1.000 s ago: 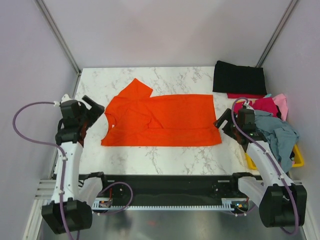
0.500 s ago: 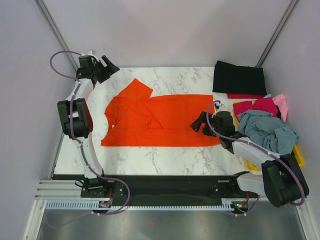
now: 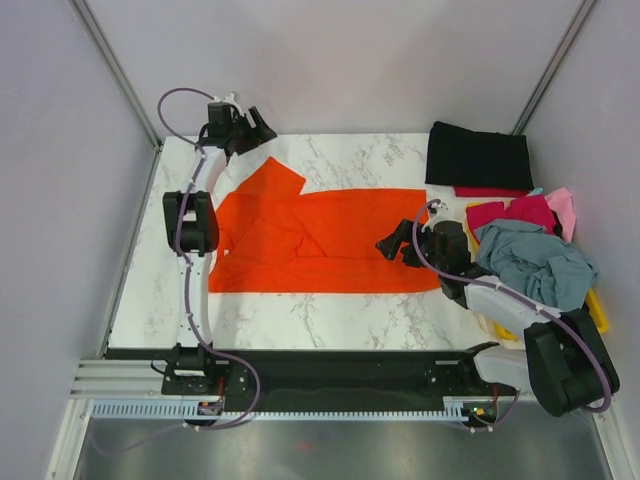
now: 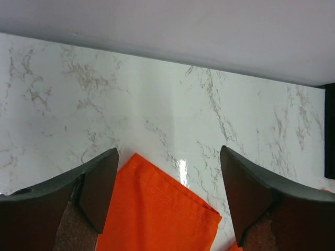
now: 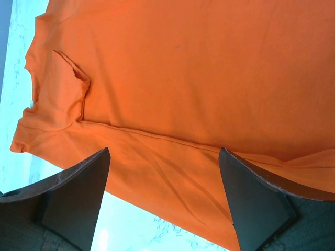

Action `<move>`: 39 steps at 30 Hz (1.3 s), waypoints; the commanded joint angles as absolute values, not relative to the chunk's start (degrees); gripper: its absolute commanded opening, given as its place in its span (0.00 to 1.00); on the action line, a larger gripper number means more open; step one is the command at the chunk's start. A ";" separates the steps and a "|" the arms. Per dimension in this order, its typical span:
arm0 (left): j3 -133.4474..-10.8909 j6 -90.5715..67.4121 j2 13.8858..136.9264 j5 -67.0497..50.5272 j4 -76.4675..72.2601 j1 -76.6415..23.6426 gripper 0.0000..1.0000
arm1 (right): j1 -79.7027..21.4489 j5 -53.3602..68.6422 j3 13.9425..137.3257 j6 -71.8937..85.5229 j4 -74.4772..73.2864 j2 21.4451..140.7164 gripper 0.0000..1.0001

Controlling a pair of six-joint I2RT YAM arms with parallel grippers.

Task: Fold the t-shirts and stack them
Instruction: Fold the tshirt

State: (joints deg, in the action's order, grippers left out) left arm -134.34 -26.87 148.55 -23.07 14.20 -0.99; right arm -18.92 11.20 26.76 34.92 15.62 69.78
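Note:
The bright orange t-shirt (image 3: 320, 238) lies spread flat across the middle of the marble table, neck to the left, one sleeve pointing to the far left. My left gripper (image 3: 258, 124) is open above that sleeve's tip (image 4: 167, 209), at the table's far left corner. My right gripper (image 3: 392, 243) is open and hovers over the shirt's right part (image 5: 178, 78), near its hem. A folded black t-shirt (image 3: 478, 156) lies at the far right. Red (image 3: 510, 212), pink (image 3: 563, 205) and grey-blue (image 3: 545, 262) shirts are piled at the right.
A yellow plastic bin (image 3: 596, 315) sits under the pile at the right edge. Grey walls (image 4: 167, 26) close off the table at the back and sides. Bare marble (image 3: 330, 315) shows in front of the orange shirt.
My left arm has swung from the table's left side out to the far left corner over the sleeve. My right gripper has moved left from the bin onto the orange shirt.

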 commanded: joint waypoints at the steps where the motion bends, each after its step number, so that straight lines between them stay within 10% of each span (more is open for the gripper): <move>1: -136.07 -23.38 148.45 -14.01 18.19 -3.86 0.85 | -19.16 12.39 25.93 34.54 16.96 68.12 0.93; 30: -140.01 -26.89 153.28 1.76 31.11 -8.53 0.74 | -19.16 14.06 26.28 34.28 16.87 71.81 0.94; 39: -141.06 -28.48 154.34 -1.67 31.55 -8.53 0.19 | -19.16 14.59 26.54 34.19 17.58 73.82 0.94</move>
State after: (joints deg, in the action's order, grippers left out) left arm -138.82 -26.96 152.70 0.69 30.55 -8.51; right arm -18.92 13.56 25.17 34.85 15.73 72.84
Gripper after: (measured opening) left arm 0.210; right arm 0.938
